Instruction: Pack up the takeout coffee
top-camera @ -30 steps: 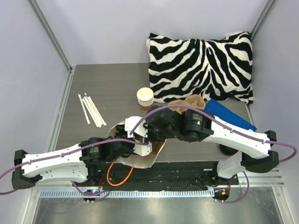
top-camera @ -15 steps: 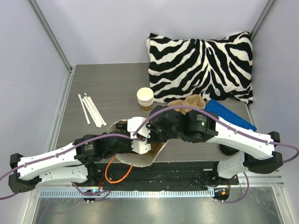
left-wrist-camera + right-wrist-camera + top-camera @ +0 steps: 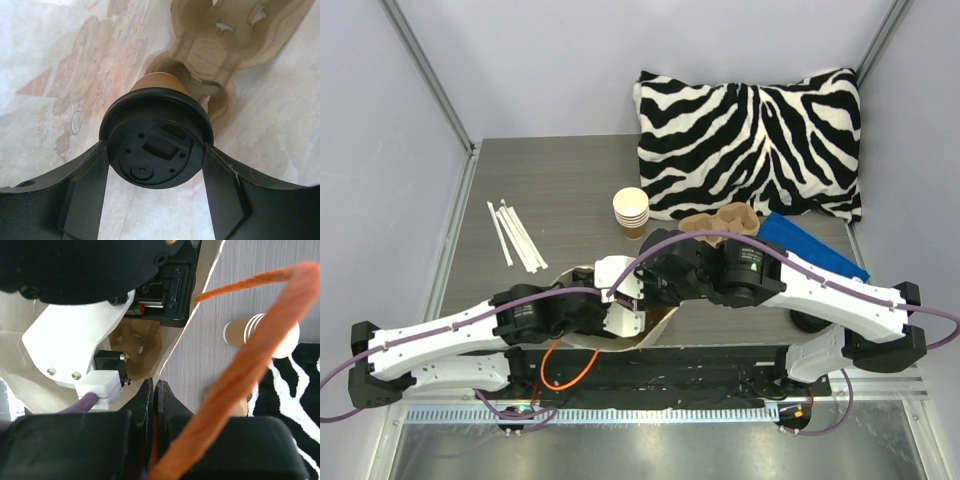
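Note:
The takeout coffee (image 3: 155,145), a brown cup with a black lid, is seen lid-first in the left wrist view. My left gripper (image 3: 155,152) is shut on it, one finger against each side of the lid. The cup's base points into a well of a pulp cup carrier (image 3: 215,50) inside the pale paper bag (image 3: 60,60). My right gripper (image 3: 155,387) is shut on the bag's rim (image 3: 175,350), with the orange handle (image 3: 250,355) running past it. In the top view both wrists meet at the bag's mouth (image 3: 582,268), and the cup is hidden there.
A stack of lidless cream cups (image 3: 631,210) stands behind the bag. Another pulp carrier (image 3: 725,218) and a blue flat item (image 3: 810,245) lie by the zebra pillow (image 3: 750,140). White wrapped straws (image 3: 515,238) lie at the left. An orange handle loop (image 3: 560,370) hangs over the front edge.
My left arm has hardly moved, and its gripper has turned a little. The right wrist has shifted slightly and keeps its hold on the rim.

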Motion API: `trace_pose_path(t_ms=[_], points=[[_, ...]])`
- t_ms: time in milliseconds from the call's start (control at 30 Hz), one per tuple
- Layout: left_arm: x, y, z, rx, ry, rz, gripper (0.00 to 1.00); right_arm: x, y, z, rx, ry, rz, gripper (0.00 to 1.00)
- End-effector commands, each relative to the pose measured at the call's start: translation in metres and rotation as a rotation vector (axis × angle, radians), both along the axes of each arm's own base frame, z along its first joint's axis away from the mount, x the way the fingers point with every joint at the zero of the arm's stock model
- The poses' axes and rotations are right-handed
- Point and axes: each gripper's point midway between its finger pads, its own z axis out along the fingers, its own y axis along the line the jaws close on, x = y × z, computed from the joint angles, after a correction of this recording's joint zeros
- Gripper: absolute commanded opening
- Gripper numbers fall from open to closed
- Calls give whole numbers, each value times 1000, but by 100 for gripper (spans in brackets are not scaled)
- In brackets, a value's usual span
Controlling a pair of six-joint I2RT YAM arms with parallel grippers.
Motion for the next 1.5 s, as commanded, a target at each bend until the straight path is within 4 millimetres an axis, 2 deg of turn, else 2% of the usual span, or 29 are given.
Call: trace_pose_path(t_ms=[0,133,300,467,700,967,1467], points=[[-1,-4,23,-62,-8,-23,0,-1,-2,18,62,-42,26,1],[-6,-9,22,-83,19,-47,0,6,-3,21,72,-91,15,1],[-9,-6,3,-16,52,-48,0,14,-3,25,69,-153,21,1],[-6,-4,-6,16,49,-24,0,18,-2,29,70,-188,35,1],[1,-2,-23,72,31,1,0,21,0,32,70,-224,54,1],[3,-13,-31,43,53,23,0,19,2,29,74,-206,64,1],[-10,-21,-60,44,159,-11,0,22,2,28,102,-234,66,1]])
